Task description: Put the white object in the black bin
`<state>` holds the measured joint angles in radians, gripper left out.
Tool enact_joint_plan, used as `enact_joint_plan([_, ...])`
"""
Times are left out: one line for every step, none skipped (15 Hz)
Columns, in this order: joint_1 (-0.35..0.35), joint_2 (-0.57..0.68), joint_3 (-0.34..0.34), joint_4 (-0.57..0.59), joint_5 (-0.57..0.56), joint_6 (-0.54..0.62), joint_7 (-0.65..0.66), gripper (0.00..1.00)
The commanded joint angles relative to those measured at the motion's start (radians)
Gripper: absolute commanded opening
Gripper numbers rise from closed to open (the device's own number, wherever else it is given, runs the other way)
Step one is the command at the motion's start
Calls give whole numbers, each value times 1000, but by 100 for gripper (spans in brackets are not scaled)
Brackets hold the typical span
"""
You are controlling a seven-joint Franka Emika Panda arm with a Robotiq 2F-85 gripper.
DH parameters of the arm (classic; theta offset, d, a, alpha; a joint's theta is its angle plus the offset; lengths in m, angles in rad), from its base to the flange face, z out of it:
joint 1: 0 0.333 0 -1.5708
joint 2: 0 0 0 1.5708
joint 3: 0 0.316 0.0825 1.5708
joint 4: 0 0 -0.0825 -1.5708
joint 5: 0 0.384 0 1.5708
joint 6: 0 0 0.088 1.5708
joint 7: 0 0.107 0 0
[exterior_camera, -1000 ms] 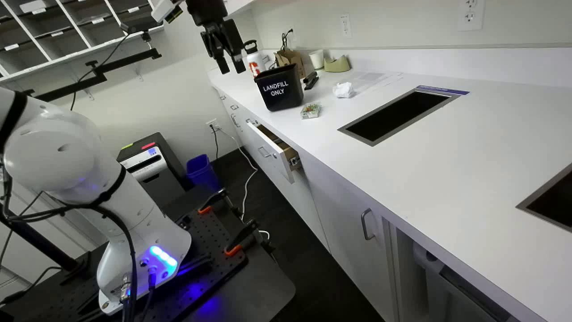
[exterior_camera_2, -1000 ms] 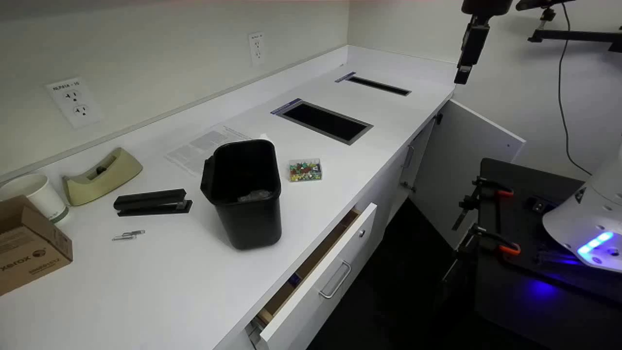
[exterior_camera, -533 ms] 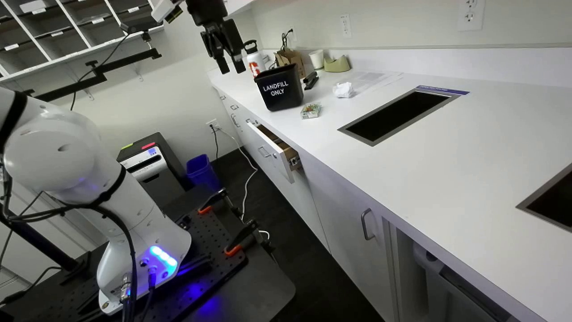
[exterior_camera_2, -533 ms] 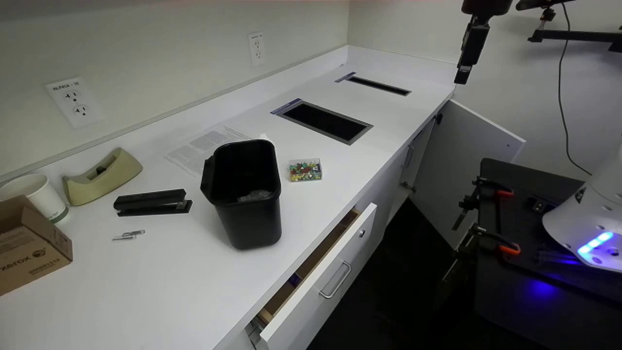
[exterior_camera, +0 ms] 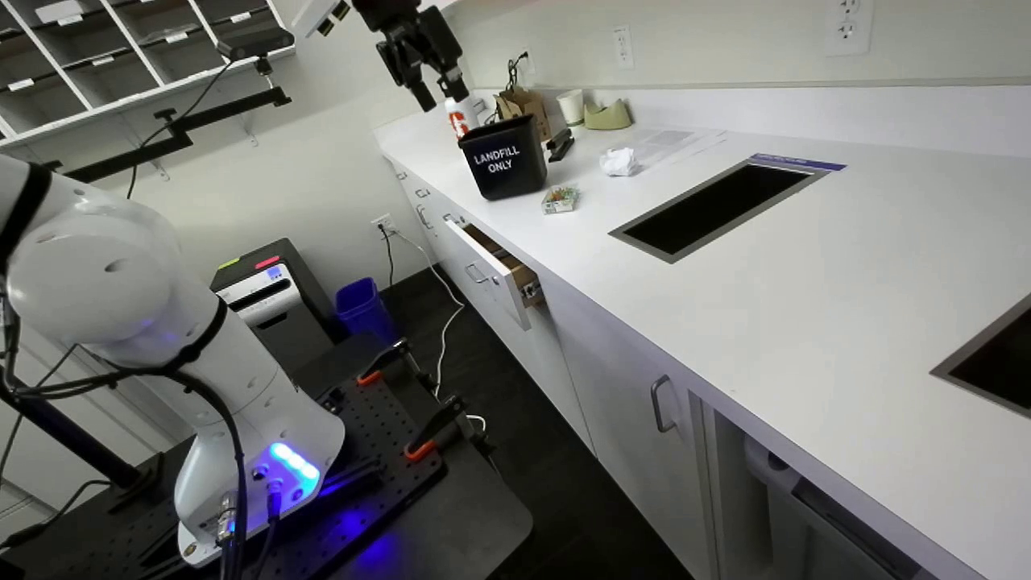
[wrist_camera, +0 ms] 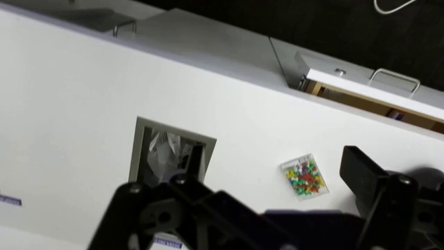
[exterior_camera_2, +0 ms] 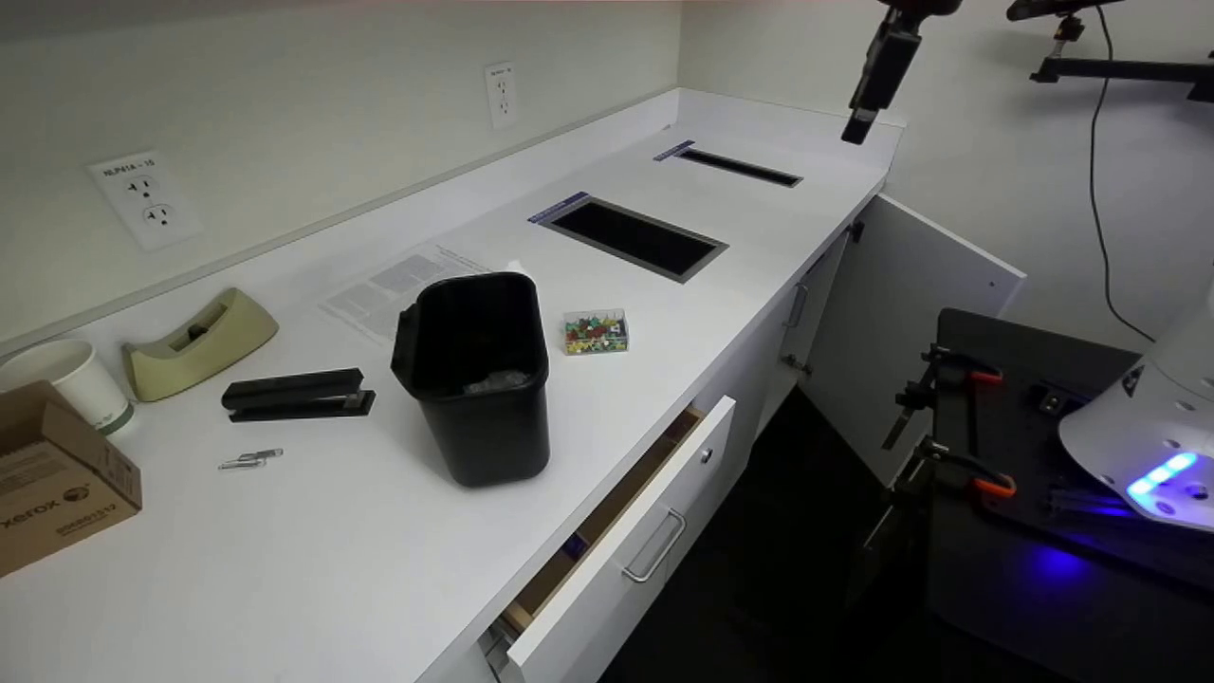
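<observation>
The white object is a crumpled white paper (exterior_camera: 619, 162) on the counter. In an exterior view only a small tip of it (exterior_camera_2: 514, 267) shows behind the bin, and I cannot make it out in the wrist view. The black bin (exterior_camera: 503, 159) stands upright on the counter with white print on its front; from the other side (exterior_camera_2: 488, 417) some clear crumpled material shows inside. Its dark edge shows at the right of the wrist view (wrist_camera: 425, 177). My gripper (exterior_camera: 440, 93) is open and empty, high above the counter (exterior_camera_2: 859, 127). Its fingers stand wide apart in the wrist view (wrist_camera: 274, 152).
A clear box of coloured push pins (wrist_camera: 305, 177) lies beside the bin. A stapler (exterior_camera_2: 299, 395), tape dispenser (exterior_camera_2: 204, 346), paper cup (exterior_camera_2: 71, 375) and cardboard box (exterior_camera_2: 66, 474) stand farther along. A rectangular cut-out (exterior_camera: 721, 205) opens in the counter. A drawer (exterior_camera_2: 626, 550) stands open below.
My gripper has moved right and slightly up in one exterior view, left and slightly up in another, over toward the counter, and has tilted a little. The bin and paper have not moved.
</observation>
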<state>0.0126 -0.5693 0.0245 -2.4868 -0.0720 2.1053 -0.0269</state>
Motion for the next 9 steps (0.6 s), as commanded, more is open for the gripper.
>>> enact_joint_plan([6,174,19,122,-32,153,-12,100])
enact_joint_plan([6,236,26,156,-45,213,-19,100])
enact_joint_plan([5,287,30,187,-64,259,-27,100])
enact_joint_plan([10,349,26,226,-66,292,-38,100])
enact_joint_plan([13,410,22,265,-64,319,-48,100])
enact_joint_plan([21,474,11,310,-38,329,-71,100])
enact_joint_plan([18,531,10,350,-33,334,-80,100])
enact_joint_plan([17,578,8,385,-22,329,-99,100])
enact_joint_plan([15,611,8,412,-14,318,-106,100])
